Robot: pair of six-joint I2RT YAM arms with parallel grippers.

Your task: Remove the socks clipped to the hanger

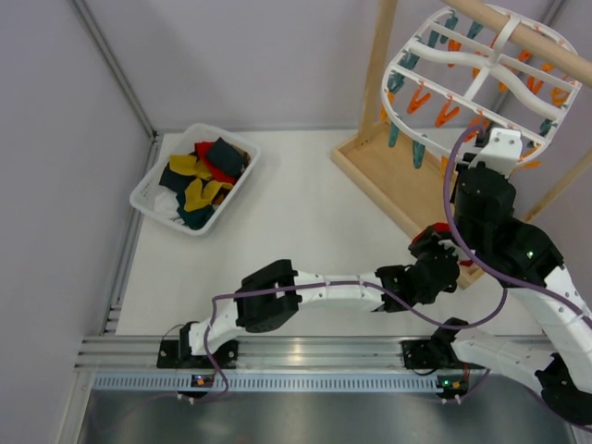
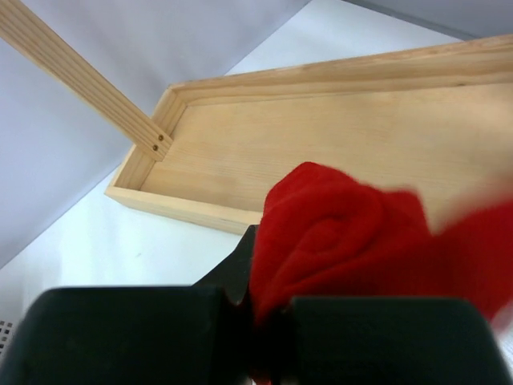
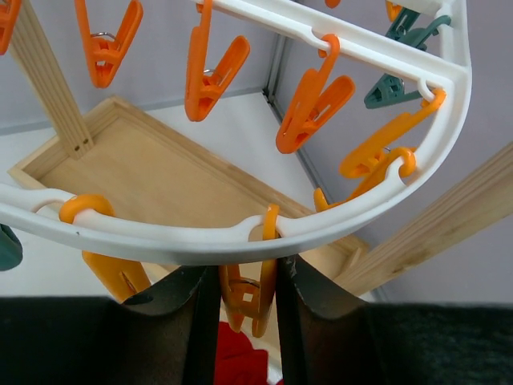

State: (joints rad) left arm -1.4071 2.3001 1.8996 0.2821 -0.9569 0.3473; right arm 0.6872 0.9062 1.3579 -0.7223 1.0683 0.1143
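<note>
Here the left gripper is clenched on a red sock, whose bunched fabric bulges up and to the right out of the black jaws. Behind it lies the shallow wooden base tray of the stand, with a slanted wooden post fixed at its far corner.

In the overhead view the left arm stretches rightward across the white table. Its gripper and the red sock are just beside the near edge of that tray.

The right gripper is raised to the white plastic hanger, its two dark fingers standing close on either side of one orange clip that dangles from the curved rim. They press the clip between them. The red sock shows directly below this clip, apart from it. Further orange clips and teal clips hang from the crossbars.

The hanger is suspended from the stand's wooden top rail. Well apart, at the table's far left, a white basket holds a heap of mustard, navy and red socks.
</note>
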